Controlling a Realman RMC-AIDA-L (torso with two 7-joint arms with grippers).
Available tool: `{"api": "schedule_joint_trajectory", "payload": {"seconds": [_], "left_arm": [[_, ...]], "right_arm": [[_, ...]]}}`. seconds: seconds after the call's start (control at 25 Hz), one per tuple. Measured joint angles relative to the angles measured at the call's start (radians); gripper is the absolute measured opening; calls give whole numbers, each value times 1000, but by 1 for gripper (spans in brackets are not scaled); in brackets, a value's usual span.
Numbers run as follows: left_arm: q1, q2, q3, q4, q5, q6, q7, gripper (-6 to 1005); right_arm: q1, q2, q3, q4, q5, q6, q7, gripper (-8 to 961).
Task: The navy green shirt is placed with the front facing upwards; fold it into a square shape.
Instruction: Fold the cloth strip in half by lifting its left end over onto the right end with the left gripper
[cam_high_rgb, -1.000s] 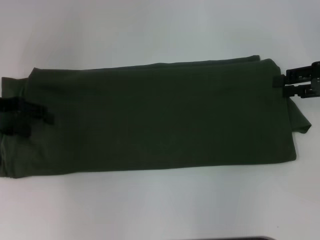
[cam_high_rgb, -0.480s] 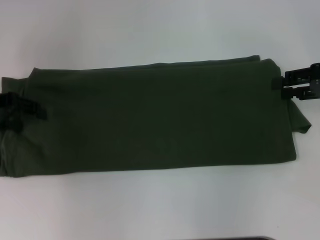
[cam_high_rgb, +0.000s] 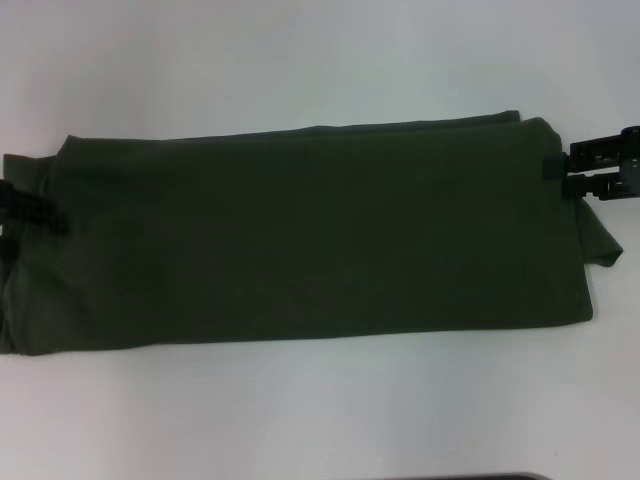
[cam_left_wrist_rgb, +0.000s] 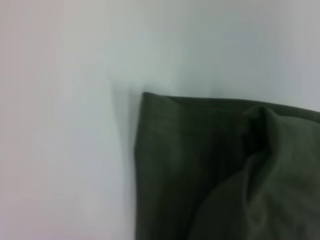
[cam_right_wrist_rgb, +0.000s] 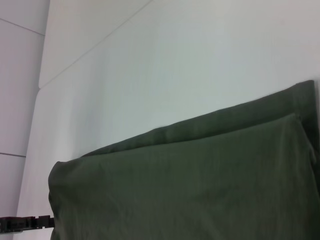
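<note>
Cloth, soft and limp: the navy green shirt (cam_high_rgb: 310, 235) lies as a long folded band on the white worktop (cam_high_rgb: 300, 60), between both claws. The right claw (cam_high_rgb: 572, 170) is part open over its end edge; the left claw (cam_high_rgb: 45, 212) overlaps the opposite end, grip unclear. Doubled corners look the best holds.

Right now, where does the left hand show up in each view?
Head view: left hand at the far left edge, over the navy green shirt.
Left wrist view: not in it; only the shirt's corner on the white table.
Right wrist view: black bit at the bottom left corner.
Shared landmark: the shirt's left end.
</note>
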Motion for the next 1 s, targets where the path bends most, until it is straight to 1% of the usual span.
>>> {"api": "schedule_joint_trajectory", "payload": {"seconds": [0.12, 0.2, 0.32, 0.4, 0.44, 0.52, 0.72, 0.84, 0.96, 1.0], "left_arm": [[3, 1, -7, 17, 8, 8, -2, 763], [12, 3, -15, 54, 7, 30, -6, 761], [21, 13, -60, 100, -4, 75, -2, 759], [21, 22, -91, 110, -7, 97, 4, 757], [21, 26, -98, 110, -5, 104, 5, 756], [21, 26, -90, 108, 3, 100, 2, 754], [14, 11, -45, 86, 33, 69, -19, 750], [5, 3, -34, 77, 55, 61, -33, 747], [1, -15, -28, 81, 74, 47, -46, 745], [0, -17, -28, 83, 75, 45, -46, 744]], "right_arm": [[0, -1, 0, 0, 0, 0, 1, 594], [0, -2, 0, 0, 0, -1, 1, 594], [1, -2, 0, 0, 0, -1, 1, 594], [1, -2, 0, 0, 0, -1, 1, 594], [1, -2, 0, 0, 0, -1, 1, 594], [1, -2, 0, 0, 0, 2, 1, 594], [2, -1, -1, 0, 0, 3, 1, 594], [4, 0, -2, 0, 0, 2, 1, 594], [4, 0, -5, 0, 0, 3, 1, 594], [3, 0, -5, 0, 0, 4, 1, 594]]}}
